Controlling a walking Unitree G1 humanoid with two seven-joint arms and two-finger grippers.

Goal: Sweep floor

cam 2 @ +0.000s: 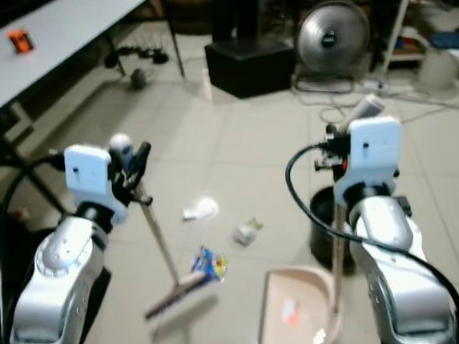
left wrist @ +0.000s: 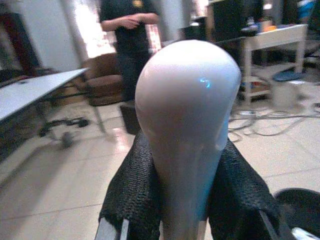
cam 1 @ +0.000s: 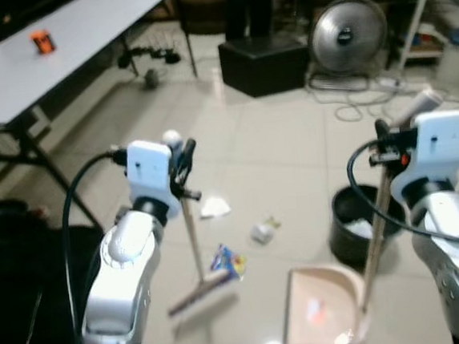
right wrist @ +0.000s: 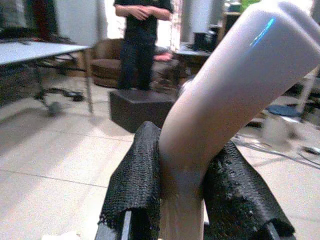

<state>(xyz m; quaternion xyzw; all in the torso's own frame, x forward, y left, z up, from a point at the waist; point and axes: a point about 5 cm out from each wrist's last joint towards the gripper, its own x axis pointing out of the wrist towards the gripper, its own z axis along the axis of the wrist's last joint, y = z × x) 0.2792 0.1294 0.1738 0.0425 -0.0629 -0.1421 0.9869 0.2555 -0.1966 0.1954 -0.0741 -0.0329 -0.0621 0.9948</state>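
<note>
The left gripper is clamping the broom near its rounded top; its stick is running down-frame to the bristle head at lower centre. The right gripper is gripping the dustpan handle, slanting down-left to the pan at the bottom edge.

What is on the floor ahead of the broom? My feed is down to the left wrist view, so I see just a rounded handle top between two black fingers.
Observer: The left pincer holds the broom by its handle top, and the brush head hovers just above the tiles beside a colourful wrapper.
Operator: Any other litter?
Observer: Yes, a white crumpled paper and a small pale scrap lie just beyond the brush.
Operator: Where is the dustpan?
Observer: The pink dustpan sits on the floor to the broom's right, its long handle gripped by the right pincer.
Operator: Is there a bin?
Observer: A black bin stands just behind the dustpan.
</note>
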